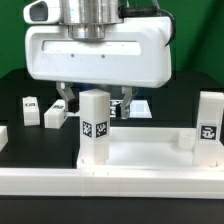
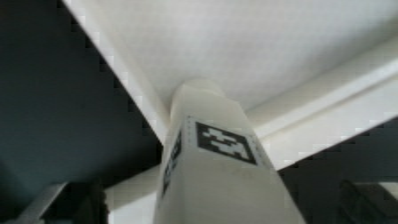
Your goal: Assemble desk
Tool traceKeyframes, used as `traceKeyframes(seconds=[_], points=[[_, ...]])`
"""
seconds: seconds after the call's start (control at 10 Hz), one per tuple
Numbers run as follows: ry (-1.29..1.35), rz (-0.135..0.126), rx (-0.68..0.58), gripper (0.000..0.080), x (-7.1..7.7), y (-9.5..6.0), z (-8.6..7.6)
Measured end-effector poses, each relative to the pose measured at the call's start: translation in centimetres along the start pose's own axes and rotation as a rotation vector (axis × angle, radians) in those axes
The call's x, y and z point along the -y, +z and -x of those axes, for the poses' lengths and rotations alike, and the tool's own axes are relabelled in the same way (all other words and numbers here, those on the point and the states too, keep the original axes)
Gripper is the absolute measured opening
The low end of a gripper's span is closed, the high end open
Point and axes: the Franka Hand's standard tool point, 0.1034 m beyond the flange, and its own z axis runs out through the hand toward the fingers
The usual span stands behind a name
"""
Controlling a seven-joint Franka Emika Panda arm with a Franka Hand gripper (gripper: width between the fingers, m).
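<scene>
The gripper (image 1: 95, 100) is hanging wide open, gripping nothing, while a desk leg (image 1: 94, 128) is standing upright between its jaws on the tabletop (image 1: 150, 158), showing its black-and-white square tag (image 2: 228, 142).

Green backdrop (image 1: 8, 25), black table (image 1: 10, 85)

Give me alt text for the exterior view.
A white tagged leg stands upright at a corner of the white tabletop, with the gripper above it, jaws open on either side. A second leg stands at the exterior view's right.
</scene>
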Motion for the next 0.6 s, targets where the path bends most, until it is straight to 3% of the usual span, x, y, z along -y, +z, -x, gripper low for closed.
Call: traceKeyframes(seconds=[0.6], points=[[-0.543,0.025,-0.034,0.0649,0.25,-0.14,-0.39]])
